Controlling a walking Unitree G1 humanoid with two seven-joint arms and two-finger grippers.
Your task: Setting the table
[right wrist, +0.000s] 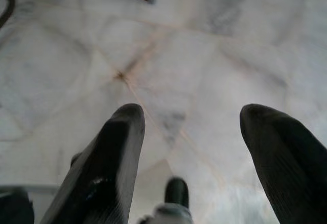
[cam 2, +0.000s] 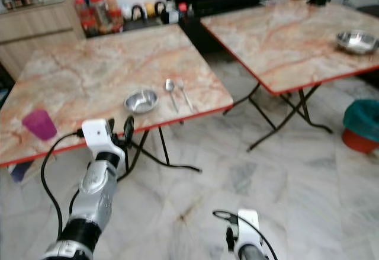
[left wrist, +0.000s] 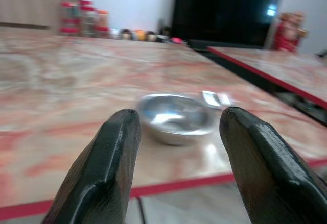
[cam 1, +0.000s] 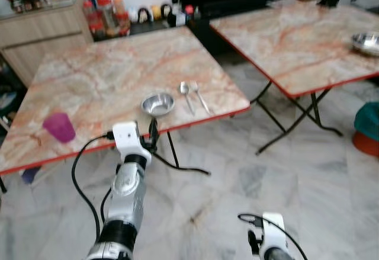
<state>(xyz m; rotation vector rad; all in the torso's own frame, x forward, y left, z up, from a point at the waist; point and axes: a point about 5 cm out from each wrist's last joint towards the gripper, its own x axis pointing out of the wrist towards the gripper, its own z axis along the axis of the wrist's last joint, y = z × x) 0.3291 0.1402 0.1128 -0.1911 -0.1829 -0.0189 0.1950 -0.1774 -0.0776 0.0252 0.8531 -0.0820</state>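
Observation:
A small steel bowl (cam 1: 158, 103) sits near the front edge of the marble-patterned folding table (cam 1: 100, 76). A spoon (cam 1: 185, 94) and a fork (cam 1: 200, 97) lie side by side just to its right. A purple cup (cam 1: 59, 127) stands at the table's front left. My left gripper (cam 1: 153, 131) is raised at the table's front edge, just short of the bowl. In the left wrist view the left gripper (left wrist: 179, 114) is open, and the bowl (left wrist: 176, 118) lies beyond its fingertips, untouched. My right arm (cam 1: 269, 236) hangs low. The right gripper (right wrist: 193, 113) is open over the floor.
A second folding table (cam 1: 296, 41) stands to the right with another steel bowl (cam 1: 367, 42) on it. A gap of marble floor (cam 1: 237, 153) separates the tables. Jars and bottles (cam 1: 106, 14) line the back beside a wooden cabinet (cam 1: 35, 35). A teal and orange bin (cam 1: 368, 127) is at far right.

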